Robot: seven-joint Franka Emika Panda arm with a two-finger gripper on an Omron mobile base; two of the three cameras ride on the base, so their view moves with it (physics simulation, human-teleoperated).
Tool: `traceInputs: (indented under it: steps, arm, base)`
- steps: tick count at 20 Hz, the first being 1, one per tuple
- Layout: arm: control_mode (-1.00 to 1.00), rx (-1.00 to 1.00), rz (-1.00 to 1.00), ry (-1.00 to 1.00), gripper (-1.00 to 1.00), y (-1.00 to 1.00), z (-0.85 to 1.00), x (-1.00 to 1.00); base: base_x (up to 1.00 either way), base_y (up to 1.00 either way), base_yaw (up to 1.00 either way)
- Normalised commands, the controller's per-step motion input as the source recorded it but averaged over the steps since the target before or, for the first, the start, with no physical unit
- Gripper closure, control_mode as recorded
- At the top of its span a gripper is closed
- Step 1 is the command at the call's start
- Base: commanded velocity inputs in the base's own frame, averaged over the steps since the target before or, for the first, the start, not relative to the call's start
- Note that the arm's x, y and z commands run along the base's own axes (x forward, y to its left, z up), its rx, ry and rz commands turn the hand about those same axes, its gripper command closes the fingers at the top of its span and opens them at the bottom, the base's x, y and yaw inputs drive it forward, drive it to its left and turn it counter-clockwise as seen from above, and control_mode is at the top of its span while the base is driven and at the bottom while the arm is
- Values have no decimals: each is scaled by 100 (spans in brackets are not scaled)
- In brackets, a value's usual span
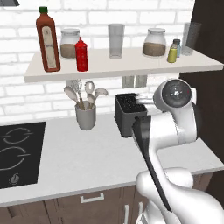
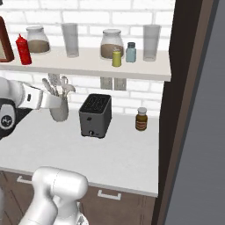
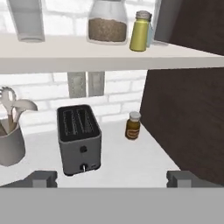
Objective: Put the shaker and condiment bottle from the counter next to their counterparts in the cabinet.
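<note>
The pincer (image 3: 111,179) hangs high over the counter (image 1: 87,162), tips spread wide at the bottom corners of the hand view and holding nothing. Past it, mid-frame, stands the toaster (image 3: 78,138) with an amber jar (image 3: 132,125) to its right. Higher up, on the cabinet (image 1: 122,65), the shaker (image 3: 141,30) sits at upper right, just beside the blue shaker (image 2: 131,52); the red bottle (image 1: 81,54) stands near the tall sauce bottle (image 1: 48,39) at upper left. The main risk, I judge, is the arm clipping the shelf edge or toaster while pulling away.
</note>
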Motion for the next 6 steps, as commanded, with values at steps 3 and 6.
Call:
traceInputs:
  steps: [3,6]
  arm:
    - [-100,0,0,4,-100,44,-43,-81]
    - [-100,0,0,0,-100,36,-30,-84]
  base:
    - [0,0,0]
    - [0,0,0]
